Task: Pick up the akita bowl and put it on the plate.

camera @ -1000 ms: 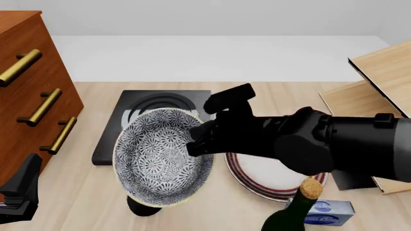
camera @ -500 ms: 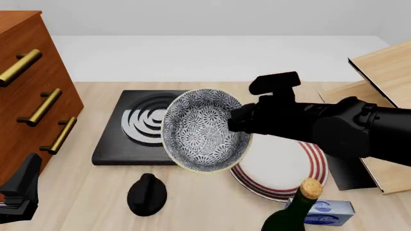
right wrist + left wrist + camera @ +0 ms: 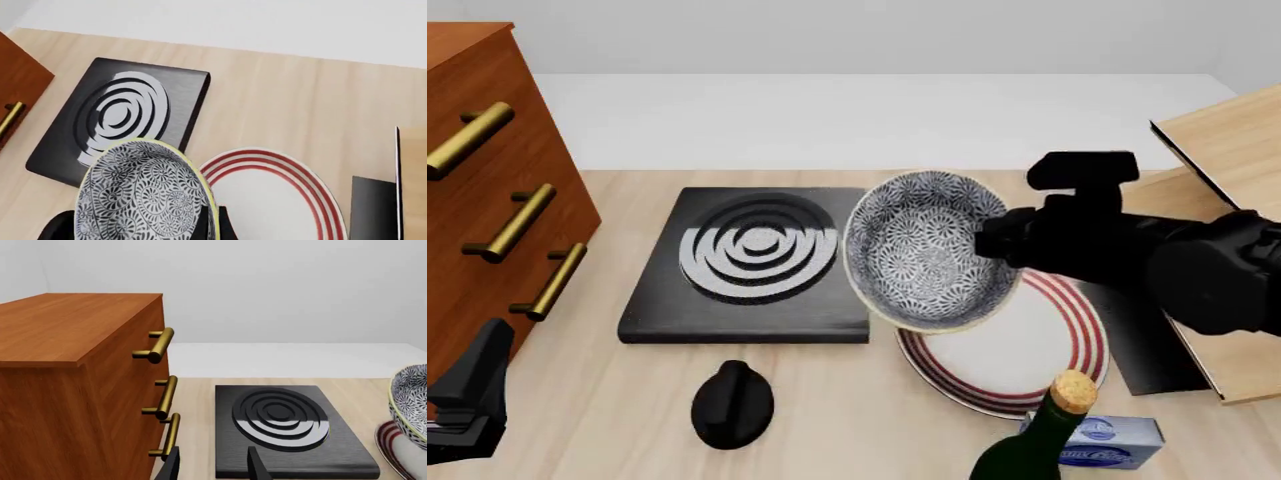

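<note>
The akita bowl (image 3: 924, 250), patterned blue-grey with a pale rim, hangs tilted in the air above the left edge of the plate (image 3: 1021, 350) and the right edge of the black slab. My right gripper (image 3: 994, 243) is shut on the bowl's right rim. In the right wrist view the bowl (image 3: 143, 195) fills the space in front of the right gripper (image 3: 212, 225), with the red-ringed plate (image 3: 273, 200) just beyond it. My left gripper (image 3: 212, 469) is open and holds nothing, low at the table's near left (image 3: 467, 400). The left wrist view catches the bowl (image 3: 410, 400) and a sliver of the plate (image 3: 389, 442).
A black square slab (image 3: 747, 265) with grey-white rings lies left of the plate. A wooden dresser (image 3: 494, 200) with brass handles stands at the left. A black knob-shaped object (image 3: 731, 403), a corked bottle (image 3: 1044, 440) and a blue box (image 3: 1117, 440) sit near the front. Wooden boards (image 3: 1228, 150) stand at the right.
The right arm has carried the bowl rightward and farther back, from over the slab's near side to above the plate's left edge. The left gripper has not moved.
</note>
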Robot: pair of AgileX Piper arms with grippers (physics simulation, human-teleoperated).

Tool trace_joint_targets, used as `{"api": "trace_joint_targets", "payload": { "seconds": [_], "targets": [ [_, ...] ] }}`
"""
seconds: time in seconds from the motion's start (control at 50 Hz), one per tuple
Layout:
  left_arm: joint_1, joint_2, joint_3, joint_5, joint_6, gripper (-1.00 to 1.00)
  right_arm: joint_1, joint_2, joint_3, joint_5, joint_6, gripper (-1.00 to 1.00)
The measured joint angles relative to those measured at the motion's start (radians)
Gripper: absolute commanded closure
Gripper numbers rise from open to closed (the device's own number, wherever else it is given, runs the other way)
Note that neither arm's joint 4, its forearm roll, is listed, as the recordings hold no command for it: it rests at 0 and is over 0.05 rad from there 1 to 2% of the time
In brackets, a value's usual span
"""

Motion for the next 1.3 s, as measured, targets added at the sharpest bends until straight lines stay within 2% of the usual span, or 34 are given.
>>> {"api": "trace_joint_targets", "payload": {
  "seconds": [0.42, 0.78, 1.3],
  "targets": [
    [0.000, -0.001, 0.001, 0.000, 0.000, -1.00, -0.123, 0.028, 0.084, -0.074, -0.001, 1.00],
    [0.000, -0.001, 0.001, 0.000, 0.000, -1.00, -0.225, 0.096, 0.115, -0.143, -0.024, 1.00],
    [0.000, -0.001, 0.001, 0.000, 0.000, -1.00, -0.277, 0.187, 0.150, -0.230, 0.000, 1.00]
  ]
}}
